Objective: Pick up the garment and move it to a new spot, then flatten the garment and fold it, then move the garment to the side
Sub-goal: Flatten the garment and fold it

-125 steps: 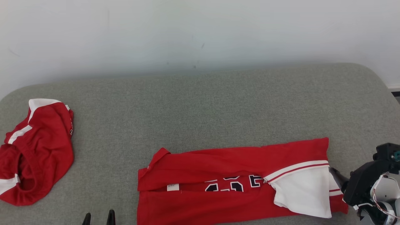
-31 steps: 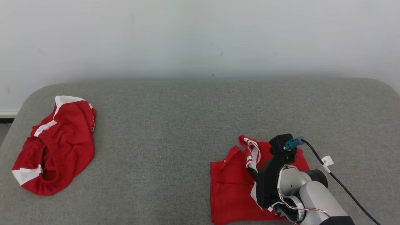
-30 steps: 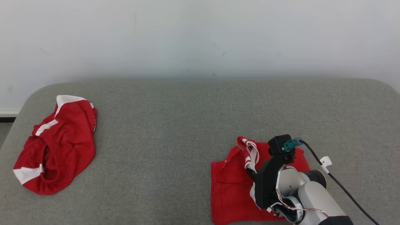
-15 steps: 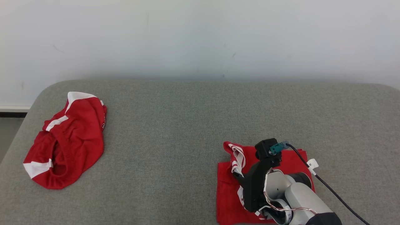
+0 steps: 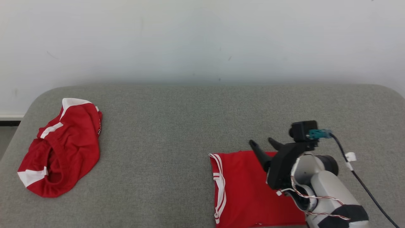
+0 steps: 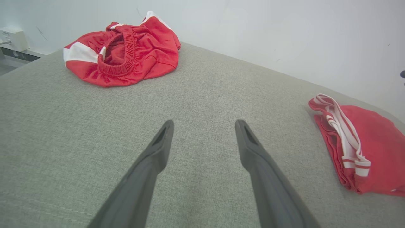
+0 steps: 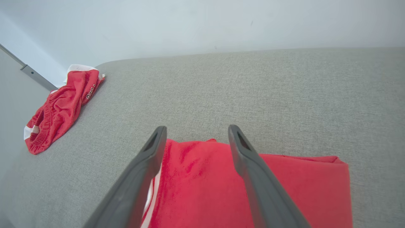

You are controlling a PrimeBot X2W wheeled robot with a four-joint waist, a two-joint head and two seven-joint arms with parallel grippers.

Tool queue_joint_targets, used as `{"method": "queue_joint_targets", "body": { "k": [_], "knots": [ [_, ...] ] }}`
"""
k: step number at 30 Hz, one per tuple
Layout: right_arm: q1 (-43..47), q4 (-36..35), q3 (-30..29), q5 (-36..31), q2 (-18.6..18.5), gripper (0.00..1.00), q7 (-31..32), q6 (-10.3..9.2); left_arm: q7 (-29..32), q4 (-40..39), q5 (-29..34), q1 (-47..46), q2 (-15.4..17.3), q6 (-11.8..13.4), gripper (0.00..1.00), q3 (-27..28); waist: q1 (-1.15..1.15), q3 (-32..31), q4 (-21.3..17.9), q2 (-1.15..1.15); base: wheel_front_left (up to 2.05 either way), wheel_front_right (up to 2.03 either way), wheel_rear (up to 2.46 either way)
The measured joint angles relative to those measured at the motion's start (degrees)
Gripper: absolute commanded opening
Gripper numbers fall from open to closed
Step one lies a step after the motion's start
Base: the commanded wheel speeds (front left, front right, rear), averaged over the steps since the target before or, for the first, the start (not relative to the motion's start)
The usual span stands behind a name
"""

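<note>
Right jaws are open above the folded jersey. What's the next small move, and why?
Probably draw the right gripper away from the folded jersey's far edge: it lies flat, the jaws hang open and empty over that edge, and only moving the arm aside remains.

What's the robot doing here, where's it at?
It's folding laundry on a grey cushion. The red jersey lies folded into a compact rectangle, white-striped edge on its left. The right gripper is open over the jersey's far edge, holding nothing. The left gripper is open over bare cushion. Crumpled red shorts lie at the far left.
</note>
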Motion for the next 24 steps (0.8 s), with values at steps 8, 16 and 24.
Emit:
{"method": "queue_joint_targets", "body": {
  "k": [8, 16, 24],
  "knots": [
    [7.8, -4.4, -9.3, -7.5, -4.4, 1.0, -9.8, 0.0, 0.0, 0.0, 0.0, 0.5, -0.1, 0.0, 1.0, 0.6, 0.0, -0.9, -1.2, 0.0, 0.0, 0.0, 0.0],
    [18.7, -10.2, -13.4, -13.8, -3.2, 1.0, -21.7, 0.0, 0.0, -0.3, -0.3, 0.8, -0.4, 0.0, 1.0, 2.0, 0.0, -2.1, -3.0, 0.0, 0.0, 0.0, 0.0],
    [26.4, -12.8, -11.9, -21.8, -1.6, 1.0, -30.4, 0.0, 0.0, -1.9, -0.9, 0.9, -0.9, 0.0, 1.0, 4.5, 0.0, -3.9, -5.3, 0.0, 0.0, 0.0, 0.0]
  ]
}}
